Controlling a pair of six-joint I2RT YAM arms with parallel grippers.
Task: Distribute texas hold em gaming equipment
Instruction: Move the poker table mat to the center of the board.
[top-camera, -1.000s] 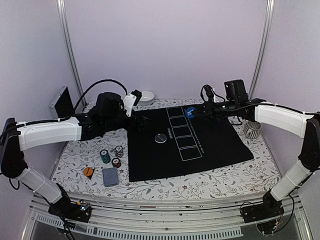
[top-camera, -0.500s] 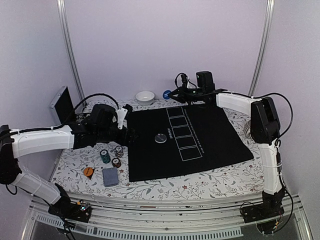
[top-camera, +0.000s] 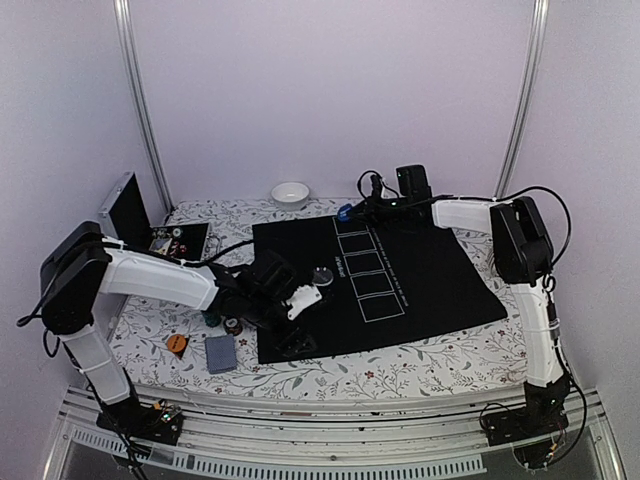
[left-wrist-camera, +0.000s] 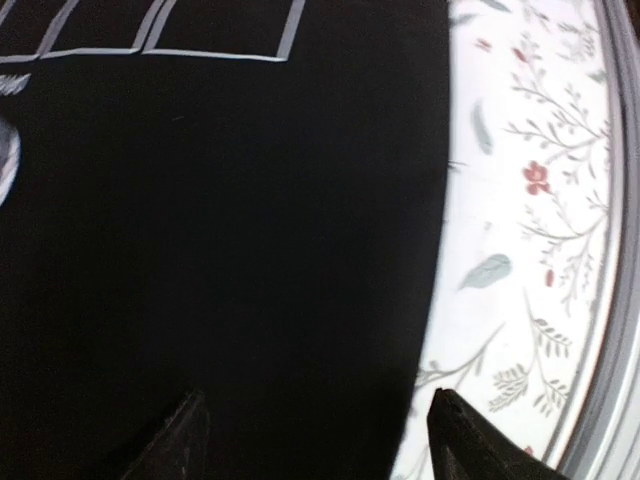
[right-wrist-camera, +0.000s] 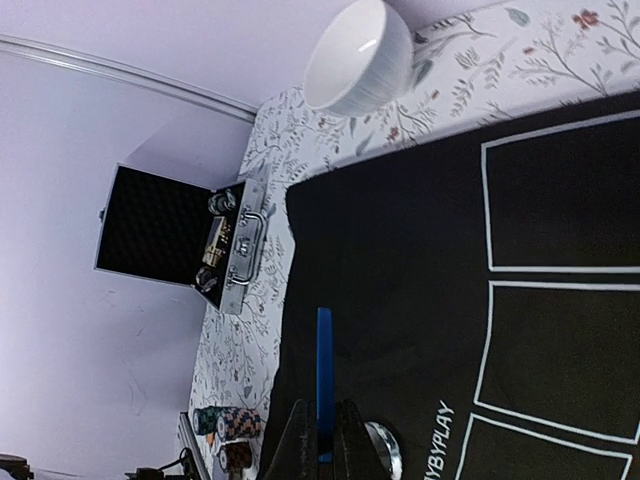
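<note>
The left end effector (left-wrist-camera: 318, 438) hangs open and empty over the lower left of the black mat (top-camera: 420, 290); the right end effector (right-wrist-camera: 322, 445) is closed on a blue button disc (right-wrist-camera: 323, 370), held edge-on near the mat's upper edge. Poker chips (top-camera: 231, 325), an orange disc (top-camera: 176, 343) and the cards (top-camera: 220, 353) lie on the worktop (top-camera: 145, 325) at lower left.

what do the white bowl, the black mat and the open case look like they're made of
The white bowl: glazed ceramic or glossy plastic, going by its smooth shine. The black mat: probably felt or similar cloth, matte with printed white boxes. The case: likely aluminium from its silvery edges, lid lined with dark dimpled foam.
</note>
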